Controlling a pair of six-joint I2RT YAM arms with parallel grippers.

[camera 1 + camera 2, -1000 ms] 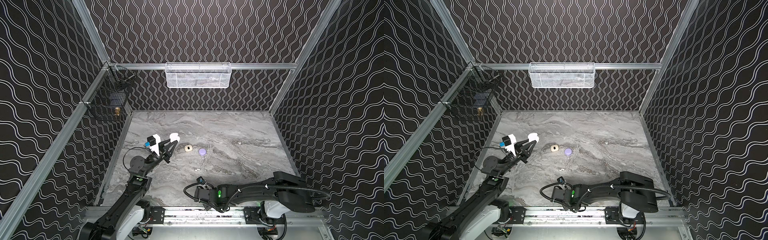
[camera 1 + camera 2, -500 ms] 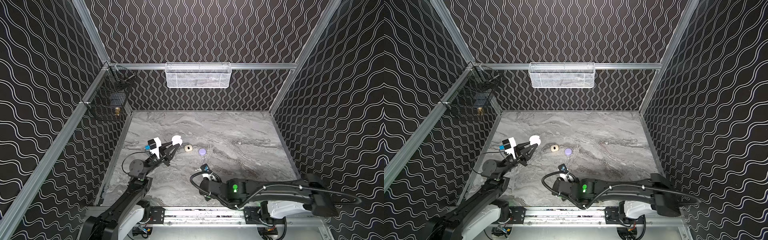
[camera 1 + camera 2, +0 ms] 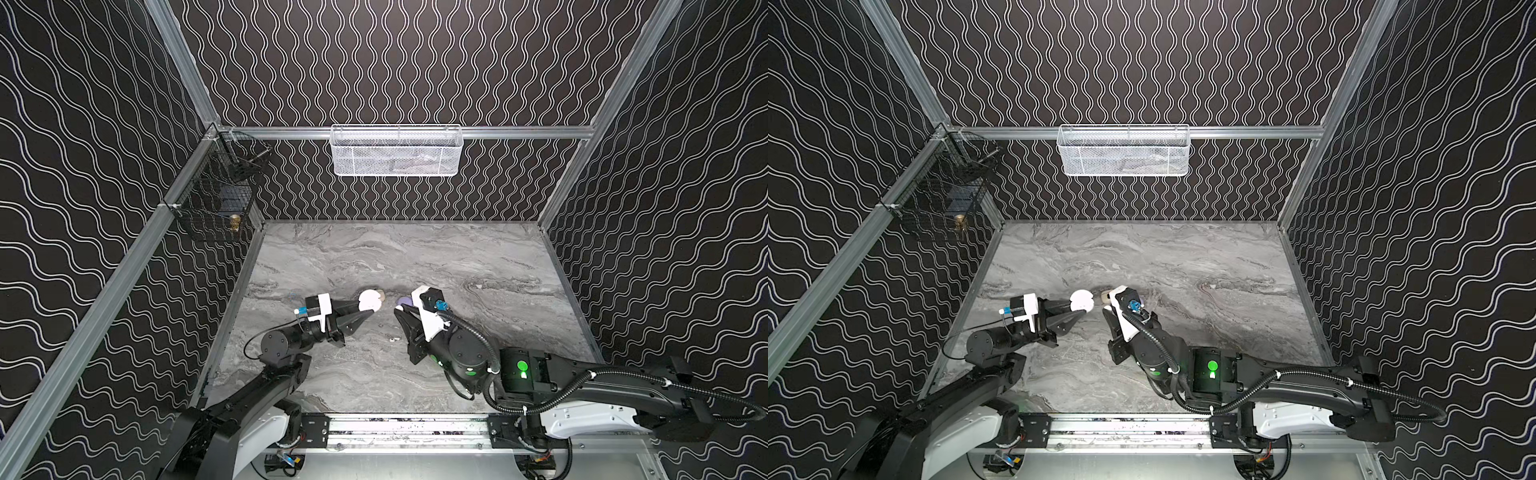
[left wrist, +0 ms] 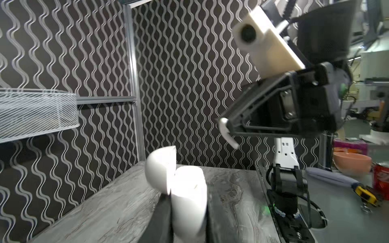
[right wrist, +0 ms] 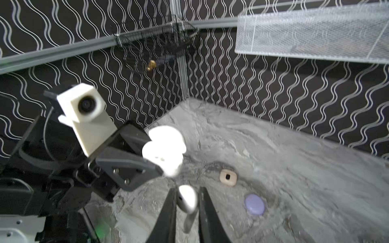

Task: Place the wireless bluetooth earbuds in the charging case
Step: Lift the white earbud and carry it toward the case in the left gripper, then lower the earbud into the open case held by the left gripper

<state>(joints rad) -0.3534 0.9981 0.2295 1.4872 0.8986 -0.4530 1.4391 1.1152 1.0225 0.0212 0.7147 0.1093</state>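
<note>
My left gripper point(image 3: 369, 311) point(image 4: 187, 212) is shut on the white charging case point(image 3: 370, 300) point(image 4: 188, 197) and holds it above the marble table, its lid point(image 4: 161, 168) hinged open. In the right wrist view the case point(image 5: 166, 152) is a blurred white shape. My right gripper point(image 3: 400, 311) point(image 5: 187, 194) is shut on one white earbud point(image 5: 187, 199), stem pointing back between the fingers. The left wrist view shows that earbud point(image 4: 226, 132) a short way from the case's open top, higher and to one side. Other earbuds are not clearly in view.
A beige square piece point(image 5: 228, 178) and a lavender rounded case point(image 5: 254, 204) lie on the table just beyond the grippers. A tiny white piece point(image 3: 390, 340) lies on the table point(image 3: 457, 266) between the arms. A white mesh basket point(image 3: 395, 150) and a black wire basket point(image 3: 216, 195) hang on the walls.
The right arm has swung from the front edge up to the table's middle with the earbud, close to the case. The left gripper has carried the case rightward toward it.
</note>
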